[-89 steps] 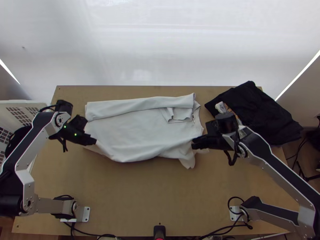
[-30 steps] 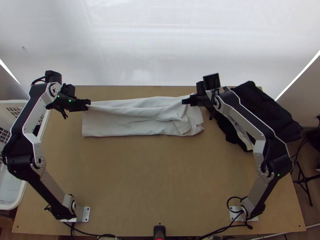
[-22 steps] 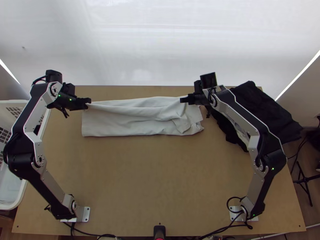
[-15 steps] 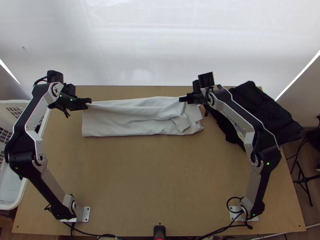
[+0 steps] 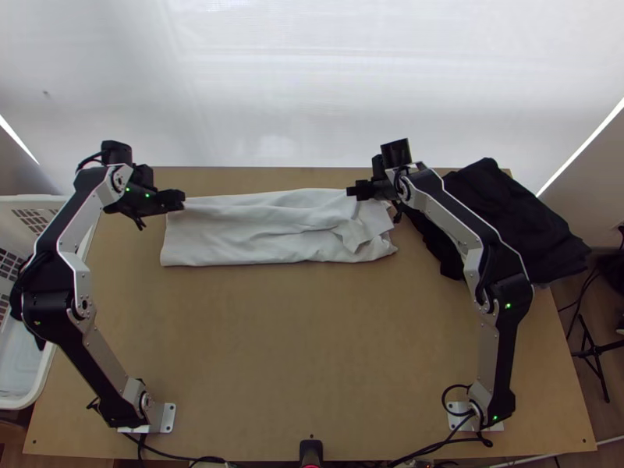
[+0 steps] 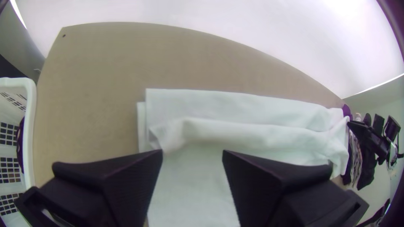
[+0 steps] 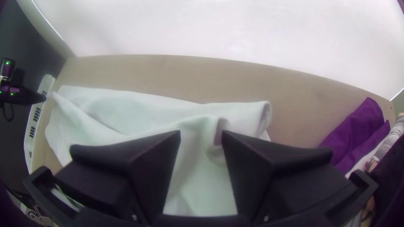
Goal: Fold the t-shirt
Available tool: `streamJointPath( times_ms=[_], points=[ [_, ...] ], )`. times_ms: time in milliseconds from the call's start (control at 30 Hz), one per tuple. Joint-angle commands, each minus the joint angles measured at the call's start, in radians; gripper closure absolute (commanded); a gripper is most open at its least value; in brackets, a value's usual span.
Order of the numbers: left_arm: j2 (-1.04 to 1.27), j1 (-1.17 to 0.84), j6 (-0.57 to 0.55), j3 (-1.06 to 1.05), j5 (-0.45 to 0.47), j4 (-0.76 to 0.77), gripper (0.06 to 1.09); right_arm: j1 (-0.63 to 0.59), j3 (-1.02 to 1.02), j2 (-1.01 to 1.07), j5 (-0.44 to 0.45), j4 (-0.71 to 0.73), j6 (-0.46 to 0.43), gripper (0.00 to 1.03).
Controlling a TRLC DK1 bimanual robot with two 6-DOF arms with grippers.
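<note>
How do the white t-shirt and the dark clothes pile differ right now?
The white t-shirt is pale; the dark clothes pile is mostly black. The t-shirt lies as a long, narrow folded strip, while the pile is a broader heap. Both are cloth on the table.

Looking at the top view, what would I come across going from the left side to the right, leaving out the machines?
White basket → pale folded t-shirt → heap of black cloth.
</note>
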Motion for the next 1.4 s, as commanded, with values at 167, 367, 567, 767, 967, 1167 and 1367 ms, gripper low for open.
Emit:
streamJointPath(
  times_ms=[167, 367, 567, 767, 967, 1167, 1367],
  points=[
    [-0.078, -0.014, -0.068, -0.041, 0.077, 0.048, 0.10, 0.016, 0.023, -0.174, -0.002, -0.163, 0.107, 0.14],
    [-0.187, 0.018, -0.068, -0.174, 0.135, 0.118, 0.10, 0.118, 0.112, -0.180, -0.018, -0.284, 0.164, 0.14],
    [-0.233, 0.070, -0.025, -0.283, 0.040, 0.219, 0.10, 0.213, 0.313, -0.007, -0.097, -0.376, 0.230, 0.14],
    [-0.242, 0.128, 0.025, -0.334, 0.068, 0.251, 0.10, 0.282, 0.494, 0.171, -0.100, -0.376, 0.244, 0.14],
    [-0.193, 0.180, 0.028, -0.355, 0.128, 0.331, 0.10, 0.310, 0.516, 0.255, -0.100, -0.307, 0.258, 0.14],
    [-0.155, 0.200, 0.015, -0.372, 0.226, 0.374, 0.10, 0.312, 0.514, 0.297, -0.100, -0.289, 0.258, 0.14],
    [-0.058, 0.199, 0.039, -0.371, 0.235, 0.374, 0.10, 0.308, 0.506, 0.301, -0.100, -0.289, 0.258, 0.14]
  ],
)
